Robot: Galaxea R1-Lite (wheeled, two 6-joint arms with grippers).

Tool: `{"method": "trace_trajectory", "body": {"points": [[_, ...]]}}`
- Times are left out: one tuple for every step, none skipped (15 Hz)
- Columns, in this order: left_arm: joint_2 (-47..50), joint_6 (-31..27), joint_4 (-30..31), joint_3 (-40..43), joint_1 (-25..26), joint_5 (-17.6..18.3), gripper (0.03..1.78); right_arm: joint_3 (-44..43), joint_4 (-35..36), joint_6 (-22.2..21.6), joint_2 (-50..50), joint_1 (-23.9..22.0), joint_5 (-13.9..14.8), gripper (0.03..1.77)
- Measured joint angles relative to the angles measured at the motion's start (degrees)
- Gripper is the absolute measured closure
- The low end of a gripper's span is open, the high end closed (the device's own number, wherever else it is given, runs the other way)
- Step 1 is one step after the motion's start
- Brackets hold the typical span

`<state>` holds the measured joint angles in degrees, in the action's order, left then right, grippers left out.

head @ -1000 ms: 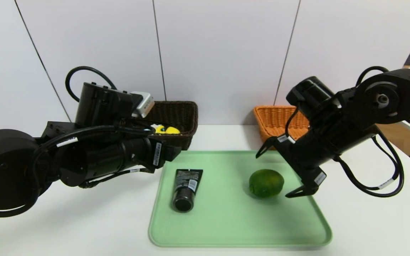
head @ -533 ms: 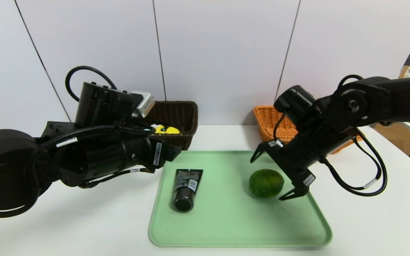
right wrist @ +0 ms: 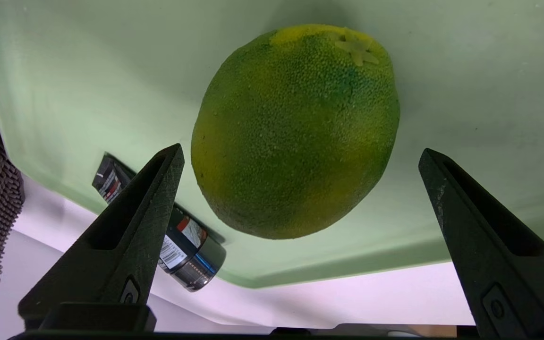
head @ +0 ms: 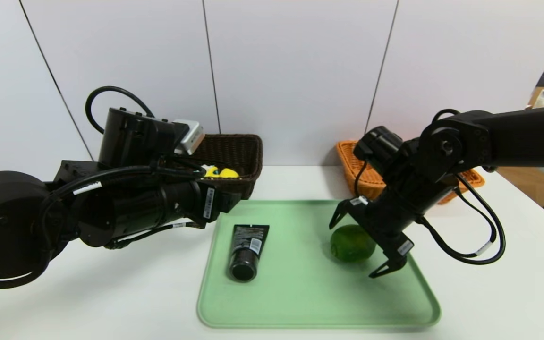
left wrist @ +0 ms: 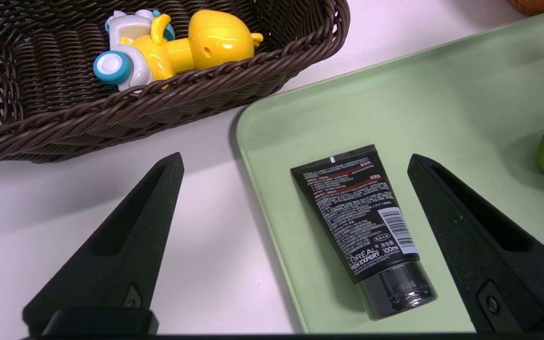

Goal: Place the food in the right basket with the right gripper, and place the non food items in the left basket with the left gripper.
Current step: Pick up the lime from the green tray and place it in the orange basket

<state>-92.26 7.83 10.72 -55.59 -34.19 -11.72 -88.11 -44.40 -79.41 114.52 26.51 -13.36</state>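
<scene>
At four o'clock of the head view, the right gripper [head: 351, 248], wide open and empty, is at the green fruit [head: 352, 243] on the tray [head: 319, 326]; fruit and tube [head: 247, 251] remain to sort. In the left wrist view, the duck toy [left wrist: 173, 49] lies at eleven o'clock, already inside the dark basket [left wrist: 314, 52]; the left gripper [left wrist: 295, 160] waits wide open, holding nothing. In the right wrist view, the fruit, twelve o'clock, looks dimpled, green with yellow patches.

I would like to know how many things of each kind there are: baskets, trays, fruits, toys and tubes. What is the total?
Baskets: 2 (dark brown basket, orange basket)
Trays: 1 (green tray)
Fruits: 1 (green fruit)
Toys: 1 (yellow toy)
Tubes: 1 (black tube)
Total: 6
</scene>
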Motion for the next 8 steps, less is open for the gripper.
{"method": "trace_trajectory", "body": {"points": [[-0.02,-0.02,0.02,-0.06,0.0,0.01,0.12,0.02,0.0,-0.07,0.22,-0.02,0.02,0.09],[-0.02,-0.06,0.02,-0.09,0.0,0.01,0.12,0.07,0.0,-0.11,0.43,-0.09,0.09,0.09],[-0.05,-0.06,0.02,-0.15,0.0,0.0,0.12,0.05,0.0,-0.07,0.61,-0.09,0.22,0.09],[-0.05,-0.06,0.02,-0.17,0.0,0.01,0.12,-0.09,0.09,-0.02,0.78,-0.06,0.3,0.09],[-0.05,-0.09,0.02,-0.17,0.0,0.06,0.12,-0.22,0.07,-0.02,0.98,-0.06,0.41,0.09],[-0.05,-0.06,0.02,-0.17,0.0,0.04,0.12,-0.3,0.09,-0.02,1.13,-0.06,0.44,0.09],[-0.1,-0.06,0.02,-0.15,0.0,0.01,0.12,-0.39,0.09,-0.02,1.27,-0.06,0.44,0.09],[-0.16,-0.09,0.05,-0.15,-0.06,0.01,0.12,-0.44,0.09,-0.02,1.38,-0.06,0.5,0.09]]}}
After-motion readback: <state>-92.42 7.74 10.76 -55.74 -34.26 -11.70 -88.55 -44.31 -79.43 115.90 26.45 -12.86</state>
